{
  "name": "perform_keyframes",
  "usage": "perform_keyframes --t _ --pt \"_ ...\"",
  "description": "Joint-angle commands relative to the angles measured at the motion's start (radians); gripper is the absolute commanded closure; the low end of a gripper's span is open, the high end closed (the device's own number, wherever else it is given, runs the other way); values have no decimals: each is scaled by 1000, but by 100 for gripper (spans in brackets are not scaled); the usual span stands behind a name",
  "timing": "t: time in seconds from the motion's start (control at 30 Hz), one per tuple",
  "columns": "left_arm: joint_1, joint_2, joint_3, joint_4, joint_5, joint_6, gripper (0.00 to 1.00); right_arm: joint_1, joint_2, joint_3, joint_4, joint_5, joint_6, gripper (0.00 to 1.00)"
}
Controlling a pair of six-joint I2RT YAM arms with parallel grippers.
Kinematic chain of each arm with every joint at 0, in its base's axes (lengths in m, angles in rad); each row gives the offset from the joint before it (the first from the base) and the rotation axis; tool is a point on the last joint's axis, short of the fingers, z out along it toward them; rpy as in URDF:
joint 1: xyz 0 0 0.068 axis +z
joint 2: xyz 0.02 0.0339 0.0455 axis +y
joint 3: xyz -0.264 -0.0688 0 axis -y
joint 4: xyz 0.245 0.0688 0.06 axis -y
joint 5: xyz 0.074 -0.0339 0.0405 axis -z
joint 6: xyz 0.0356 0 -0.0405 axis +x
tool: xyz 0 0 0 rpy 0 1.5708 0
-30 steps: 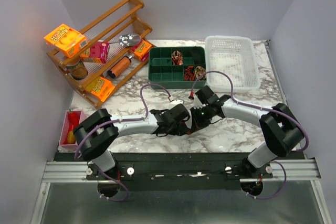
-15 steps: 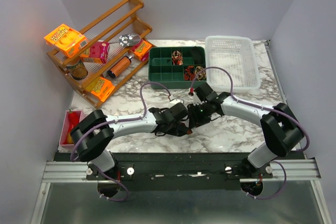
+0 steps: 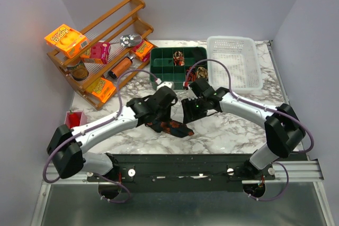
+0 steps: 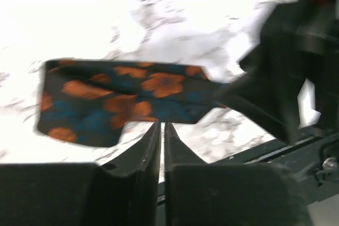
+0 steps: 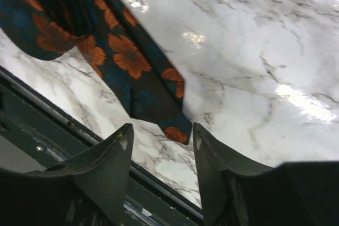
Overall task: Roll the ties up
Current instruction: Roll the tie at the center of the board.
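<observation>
A dark tie [image 3: 175, 128] with orange flowers lies loosely bunched on the marble near the front edge. In the left wrist view the tie [image 4: 122, 99] lies flat just beyond my left gripper [image 4: 161, 125], which is shut with nothing in it. My left gripper [image 3: 158, 121] hovers over the tie's left part. My right gripper [image 5: 161, 133] is open and empty above the pointed end of the tie [image 5: 143, 78]; from above the right gripper [image 3: 186, 114] sits just behind the tie. Rolled ties [image 3: 179, 56] sit in the green tray [image 3: 159, 67].
A wooden rack [image 3: 114, 25] with orange snack packets, a can and a bottle stands at the back left. A white basket [image 3: 233, 62] stands at the back right. A red bin [image 3: 74, 118] is at the left edge. The black front rail [image 3: 175, 160] runs close below the tie.
The left arm swung out and its gripper rose off the tie, opening and shutting again. The right gripper opened and drew back. The tie now lies free on the table.
</observation>
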Motion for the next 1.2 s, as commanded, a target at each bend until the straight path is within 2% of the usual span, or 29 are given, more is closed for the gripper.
perform_keyframes --t 0.0,0.1,0.13,0.23,0.3,0.43,0.83,1.17 --pt "105 -142 -126 -83 103 -44 97 68 69 60 -23 16 1 47" --pt "149 -219 -200 -111 135 -74 100 113 136 98 -8 15 12 64" --pt "156 -239 -217 -126 137 -85 100 128 158 108 -6 13 13 75" --pt "157 -262 -287 -116 170 -110 100 147 225 144 5 23 17 88" --pt "157 -268 -344 -85 190 -125 100 150 249 160 8 27 18 91" --pt "157 -241 -401 -10 203 -143 100 148 278 168 11 55 18 95" --pt "156 -86 -439 284 175 -154 100 148 321 143 23 52 21 97" --pt "156 -44 -396 346 115 -145 100 148 330 128 29 44 21 97"
